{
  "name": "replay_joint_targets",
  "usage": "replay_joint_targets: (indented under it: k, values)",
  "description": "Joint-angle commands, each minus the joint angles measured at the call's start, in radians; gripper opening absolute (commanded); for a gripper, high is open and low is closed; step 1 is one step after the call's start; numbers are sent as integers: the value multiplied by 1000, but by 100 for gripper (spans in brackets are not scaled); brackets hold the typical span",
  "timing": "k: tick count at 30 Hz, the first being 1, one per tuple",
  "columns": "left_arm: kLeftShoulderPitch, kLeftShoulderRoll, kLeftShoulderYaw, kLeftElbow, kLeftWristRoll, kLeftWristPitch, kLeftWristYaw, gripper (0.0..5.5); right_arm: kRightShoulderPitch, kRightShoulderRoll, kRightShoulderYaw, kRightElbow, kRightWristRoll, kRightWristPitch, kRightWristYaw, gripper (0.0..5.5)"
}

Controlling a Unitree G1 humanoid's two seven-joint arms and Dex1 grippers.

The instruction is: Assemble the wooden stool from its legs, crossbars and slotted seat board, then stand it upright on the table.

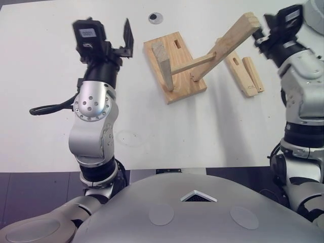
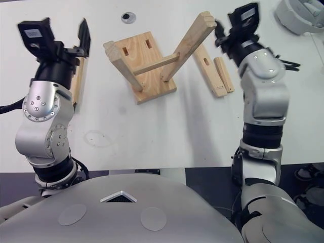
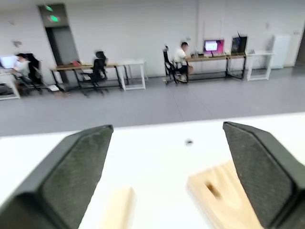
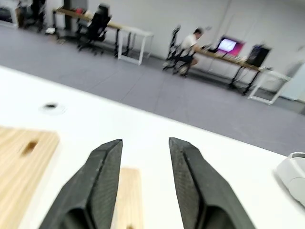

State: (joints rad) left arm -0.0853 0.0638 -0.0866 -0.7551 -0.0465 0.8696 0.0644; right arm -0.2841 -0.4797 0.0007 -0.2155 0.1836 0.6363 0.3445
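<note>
Seat board (image 1: 186, 88) lies flat on the white table (image 1: 202, 136), far centre, turned at an angle. One leg (image 1: 163, 63) stands in the board near its left edge. A second leg (image 1: 230, 43) rises from the right edge and leans out to the right, and a crossbar (image 1: 190, 65) joins the two. Right gripper (image 4: 145, 143) is up by the top end of the leaning leg, fingers a narrow gap apart with nothing between them; can't tell whether it touches the leg end. Just right of the board, two loose pieces lie side by side on the table: a slotted leg (image 1: 235, 68) and a thinner bar (image 1: 253, 74). Left gripper (image 3: 167, 143) hangs above the table just left of the board, fingers spread wide and holding nothing. Another loose wooden piece (image 2: 77, 83) lies on the table beside the left arm, partly hidden by it. A small dark round disc (image 1: 156, 18) sits on the table beyond the board.
</note>
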Motion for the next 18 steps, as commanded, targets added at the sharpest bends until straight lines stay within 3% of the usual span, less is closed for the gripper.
replay_joint_targets:
  k: [1, 6, 11, 18]
  values:
    - [-106, -20, -88, -2, -10, 137, -19, 424, 12, 32, 85, -293, 52, 128, 14, 181]
    - [-131, -12, -66, 13, 7, 164, -17, 424, 14, -16, 116, -506, 36, 221, 21, 181]
    - [-138, 70, 54, 48, 14, 118, -47, 424, 93, -57, 58, -473, 7, 250, 0, 181]
    - [-121, 79, 67, 20, 3, 83, -77, 424, 152, -56, -52, -357, -50, 203, -66, 181]
